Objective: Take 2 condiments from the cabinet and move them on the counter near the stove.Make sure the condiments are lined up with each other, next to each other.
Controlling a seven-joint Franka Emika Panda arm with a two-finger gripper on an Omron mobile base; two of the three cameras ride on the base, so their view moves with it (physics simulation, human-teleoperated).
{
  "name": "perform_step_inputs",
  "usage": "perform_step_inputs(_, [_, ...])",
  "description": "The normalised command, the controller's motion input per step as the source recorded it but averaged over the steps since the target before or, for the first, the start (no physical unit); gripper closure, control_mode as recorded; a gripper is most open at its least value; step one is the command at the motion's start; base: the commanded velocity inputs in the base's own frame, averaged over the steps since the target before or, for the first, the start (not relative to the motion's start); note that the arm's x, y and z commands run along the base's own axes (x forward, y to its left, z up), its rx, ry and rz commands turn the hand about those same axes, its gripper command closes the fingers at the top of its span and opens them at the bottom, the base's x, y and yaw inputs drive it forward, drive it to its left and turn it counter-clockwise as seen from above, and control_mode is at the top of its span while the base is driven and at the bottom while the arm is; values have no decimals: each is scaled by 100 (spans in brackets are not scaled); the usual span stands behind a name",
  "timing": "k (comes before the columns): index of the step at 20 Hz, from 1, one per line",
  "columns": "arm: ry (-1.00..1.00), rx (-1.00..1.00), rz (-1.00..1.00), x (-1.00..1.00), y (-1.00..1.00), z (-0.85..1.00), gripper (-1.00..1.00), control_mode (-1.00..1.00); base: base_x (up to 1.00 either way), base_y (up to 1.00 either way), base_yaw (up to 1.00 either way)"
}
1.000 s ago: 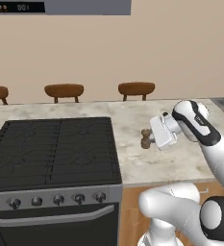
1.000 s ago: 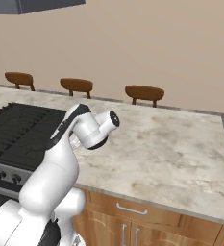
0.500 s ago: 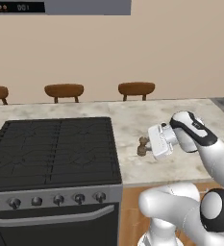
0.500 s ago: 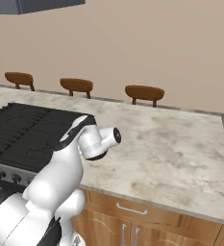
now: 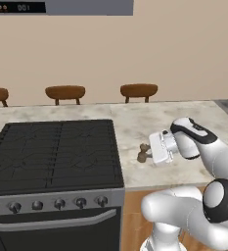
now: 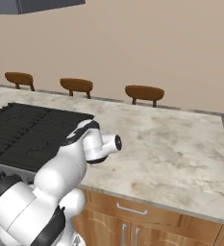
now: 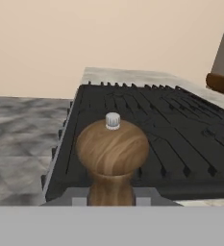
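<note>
A brown wooden shaker [image 5: 144, 153] with a round top and a small silver knob stands upright between my fingers, just right of the stove [image 5: 57, 152]. My gripper [image 5: 148, 152] reaches in from the right and is shut on the shaker's narrow waist, below its round top. I cannot tell whether the shaker's base touches the counter [image 5: 149, 122] or how high above it it is. In the hand view the shaker [image 7: 112, 153] sits over my gripper [image 7: 112, 200], with the black grates of the stove [image 7: 171, 129] behind it. The second shaker is out of view.
The counter [image 6: 171, 144] stretches wide to the right of the stove [image 6: 31, 129]. Wooden stools [image 5: 65, 91] [image 5: 139, 89] [image 6: 143, 92] line its far edge against the beige wall. A hood [image 5: 61, 6] hangs above the stove. Drawer fronts [image 6: 132, 211] lie under the counter's near edge.
My gripper has come down and slightly left with the shaker, beside the stove; I cannot tell whether the shaker's base touches the counter.
</note>
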Motion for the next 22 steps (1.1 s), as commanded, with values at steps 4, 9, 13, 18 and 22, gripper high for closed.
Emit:
perform_step_inputs(4, [0,0,0,8,0,-26,100,-100,0,0,0])
perform_step_inputs(9, [0,1,0,12,2,-15,100,-100,0,0,0])
perform_step_inputs(13, [0,1,0,25,22,-4,100,-100,0,0,0])
perform_step_inputs(18, [2,0,0,27,21,-17,100,-100,0,0,0])
perform_step_inputs(22, [2,0,0,17,0,-27,100,-100,0,0,0])
